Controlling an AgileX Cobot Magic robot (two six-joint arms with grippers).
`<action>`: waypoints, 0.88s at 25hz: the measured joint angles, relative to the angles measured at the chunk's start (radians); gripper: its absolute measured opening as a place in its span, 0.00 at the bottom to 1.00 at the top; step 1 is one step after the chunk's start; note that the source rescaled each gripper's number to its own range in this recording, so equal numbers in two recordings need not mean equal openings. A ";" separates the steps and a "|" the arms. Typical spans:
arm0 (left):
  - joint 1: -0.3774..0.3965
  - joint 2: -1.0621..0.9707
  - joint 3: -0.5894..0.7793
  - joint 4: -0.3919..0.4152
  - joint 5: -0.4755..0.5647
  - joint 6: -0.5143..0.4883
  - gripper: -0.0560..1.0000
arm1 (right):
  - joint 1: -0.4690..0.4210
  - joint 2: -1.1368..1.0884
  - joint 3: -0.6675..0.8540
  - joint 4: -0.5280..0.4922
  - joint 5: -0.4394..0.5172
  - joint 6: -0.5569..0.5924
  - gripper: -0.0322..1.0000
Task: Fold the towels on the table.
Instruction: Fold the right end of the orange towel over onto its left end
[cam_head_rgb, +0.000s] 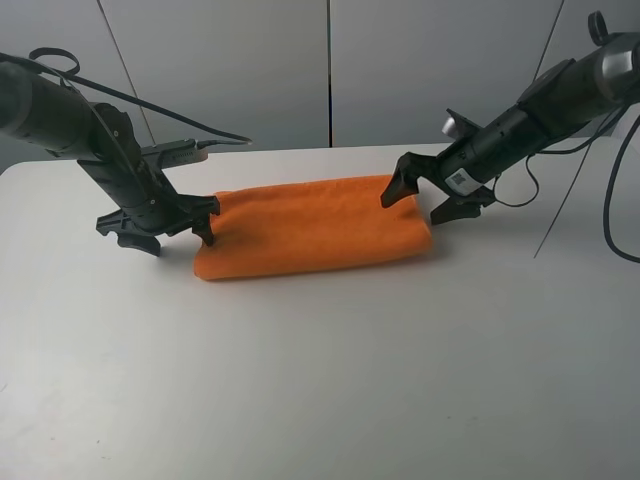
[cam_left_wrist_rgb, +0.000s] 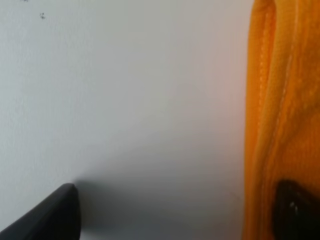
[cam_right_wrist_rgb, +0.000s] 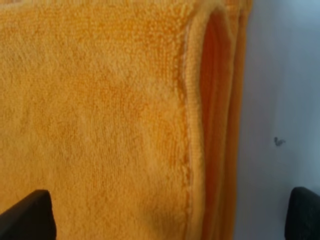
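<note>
The white table (cam_head_rgb: 320, 380) filled most of the frame, with grey wall panels (cam_head_rgb: 230, 70) up top and the folded orange towel (cam_head_rgb: 315, 225) lying just above centre. The left gripper (cam_head_rgb: 178, 238) and right gripper (cam_head_rgb: 413, 208) both had jaws wide apart, straddling the towel's left and right ends and hiding bits of it.

Exterior high: up high at the front, looking down across the whole table (cam_head_rgb: 320, 400), well back.
Left wrist: pressed in close, facing down at bare table and one stitched end of the towel (cam_left_wrist_rgb: 280, 100).
Right wrist: tighter yet, on the towel's other end.
Shared: the towel, in all three.
</note>
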 joint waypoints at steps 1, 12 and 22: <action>0.000 0.000 0.000 0.000 0.000 0.000 1.00 | 0.000 0.002 0.000 0.018 0.002 -0.009 1.00; 0.000 0.000 0.000 -0.002 0.002 0.022 1.00 | 0.079 0.010 0.000 0.078 -0.022 -0.042 1.00; 0.000 0.000 0.000 -0.002 0.006 0.026 1.00 | 0.101 0.013 -0.010 0.136 -0.005 -0.076 0.88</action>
